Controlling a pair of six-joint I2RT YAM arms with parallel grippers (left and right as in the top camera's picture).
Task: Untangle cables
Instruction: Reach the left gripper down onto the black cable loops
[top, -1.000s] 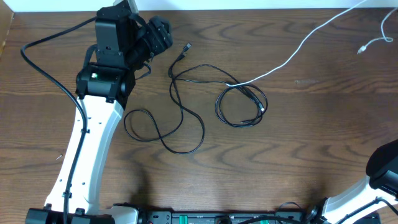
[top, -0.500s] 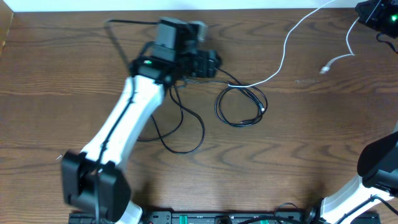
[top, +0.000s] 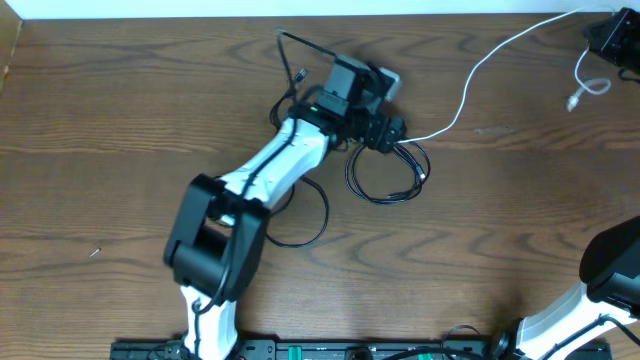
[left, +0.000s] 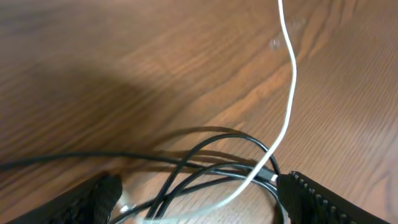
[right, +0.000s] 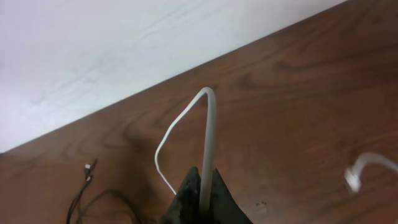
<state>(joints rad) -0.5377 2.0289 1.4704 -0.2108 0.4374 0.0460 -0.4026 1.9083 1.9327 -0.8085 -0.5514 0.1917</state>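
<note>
So that the white cable (left: 293, 81) can seemingly be drawn clear of the black cable (top: 385, 200) coiled on the counter (top: 520, 230), it is clamped in the right fingers (right: 186, 202) while the left fingers (left: 323, 199) are spread over the crossing.

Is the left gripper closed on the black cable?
No, the left gripper stands open, its fingers apart on either side of the black cable and the white cable.

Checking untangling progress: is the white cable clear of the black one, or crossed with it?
Crossed: the white cable runs down across the loops of the black cable.
</note>
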